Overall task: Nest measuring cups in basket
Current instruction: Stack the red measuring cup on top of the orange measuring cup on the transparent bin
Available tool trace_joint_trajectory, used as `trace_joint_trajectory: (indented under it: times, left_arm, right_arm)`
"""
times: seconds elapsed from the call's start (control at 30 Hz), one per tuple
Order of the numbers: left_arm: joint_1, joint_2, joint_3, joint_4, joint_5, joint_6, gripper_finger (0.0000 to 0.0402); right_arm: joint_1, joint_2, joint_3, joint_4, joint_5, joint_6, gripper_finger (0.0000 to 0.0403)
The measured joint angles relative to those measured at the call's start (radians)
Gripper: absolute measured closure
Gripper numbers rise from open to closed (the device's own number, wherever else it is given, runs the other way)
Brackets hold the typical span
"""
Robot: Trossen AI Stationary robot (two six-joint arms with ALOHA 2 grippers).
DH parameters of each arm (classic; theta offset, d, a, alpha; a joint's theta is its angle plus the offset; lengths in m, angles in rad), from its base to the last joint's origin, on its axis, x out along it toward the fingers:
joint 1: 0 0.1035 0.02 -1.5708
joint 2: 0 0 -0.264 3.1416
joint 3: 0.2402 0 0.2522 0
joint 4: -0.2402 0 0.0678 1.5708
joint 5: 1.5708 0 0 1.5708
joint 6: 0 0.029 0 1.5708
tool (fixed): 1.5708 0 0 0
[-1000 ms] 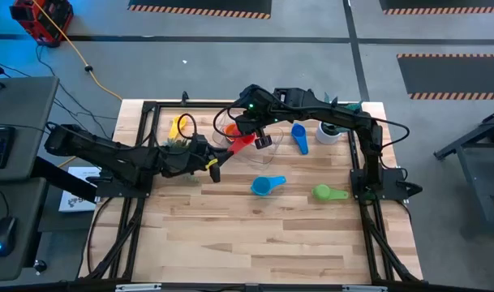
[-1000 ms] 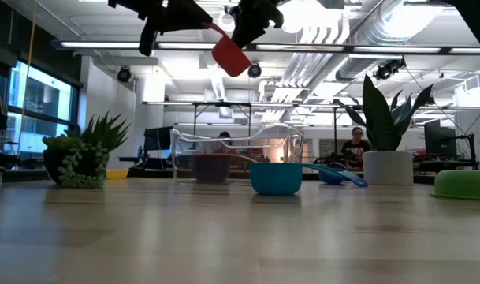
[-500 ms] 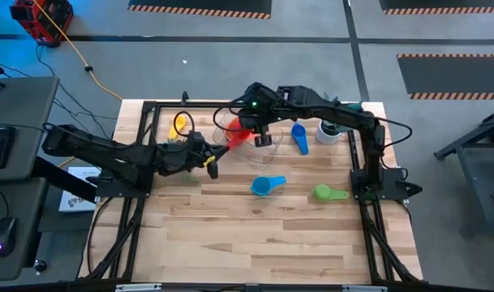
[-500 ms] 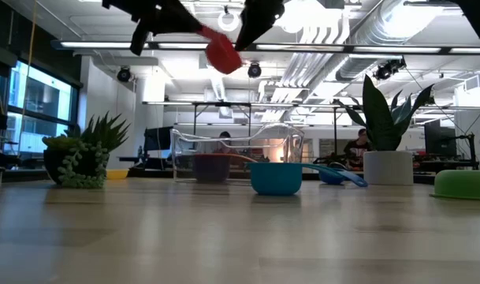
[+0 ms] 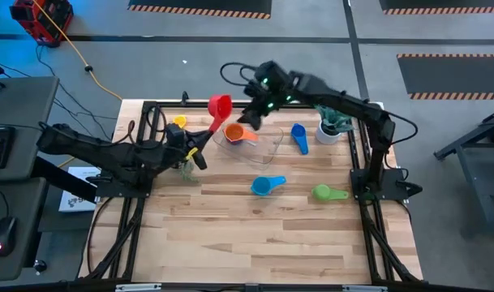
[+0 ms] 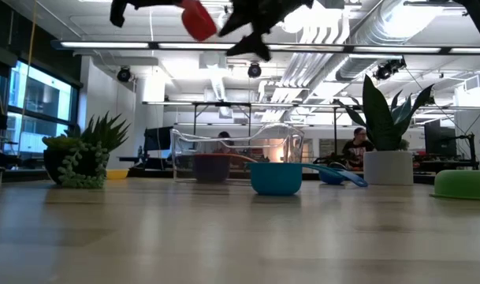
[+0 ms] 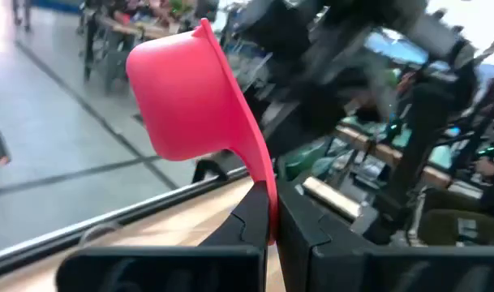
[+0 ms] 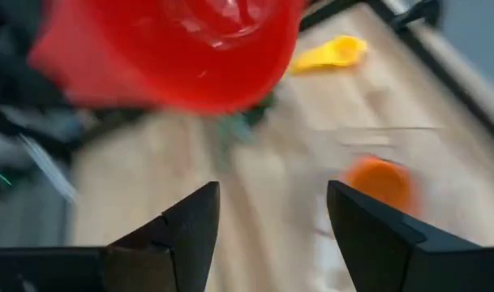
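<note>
Red measuring cup held aloft, above and left of the basket.

Left gripper (image 5: 199, 145), frame centre-left, clamps the red cup's (image 5: 220, 106) handle, bowl up-right. The basket (image 5: 267, 152) lies right of it. Farther, the right gripper (image 5: 251, 113) is open, empty.

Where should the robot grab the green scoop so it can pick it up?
Probably by its short handle, coming straight down from above. The green cup sits alone on the table, and its handle sticks out flat toward the right edge close to the right arm's base. The thin handle should fit between two fingers better than the round bowl.
</note>
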Motion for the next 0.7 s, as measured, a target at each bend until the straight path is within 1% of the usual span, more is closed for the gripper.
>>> trace_joint_trajectory:
  times: [0.03,0.13,0.17,0.23,0.33,0.47,0.6,0.7]
  left_arm:
    - [-0.007,0.006,0.0,0.001,-0.008,0.007,0.0401]
    - [-0.03,0.021,-0.001,-0.019,-0.081,0.007,0.0401]
    - [-0.038,0.022,-0.001,-0.02,-0.112,0.008,0.0401]
    - [-0.051,0.02,-0.001,-0.017,-0.171,0.017,0.0401]
    - [-0.07,0.015,-0.001,-0.016,-0.228,0.042,0.0401]
    - [-0.092,0.009,-0.001,-0.015,-0.246,0.068,0.0401]
    - [-0.106,0.007,-0.001,-0.013,-0.252,0.068,0.0401]
    - [-0.109,0.007,-0.002,-0.011,-0.247,0.058,0.0401]
  right_arm:
    - [0.005,-0.001,-0.058,0.114,-0.026,0.08,0.0183]
    - [0.013,-0.006,-0.211,0.439,-0.164,0.315,0.0183]
    - [0.017,-0.006,-0.251,0.546,-0.189,0.381,0.0183]
    - [0.029,-0.01,-0.309,0.678,-0.195,0.493,0.0183]
    - [0.056,-0.01,-0.378,0.832,-0.15,0.62,0.0183]
    - [0.083,-0.01,-0.438,1.049,-0.054,0.775,0.0183]
    - [0.081,-0.01,-0.437,1.103,0.032,0.825,0.0183]
    - [0.079,-0.01,-0.433,1.12,0.047,0.851,0.0183]
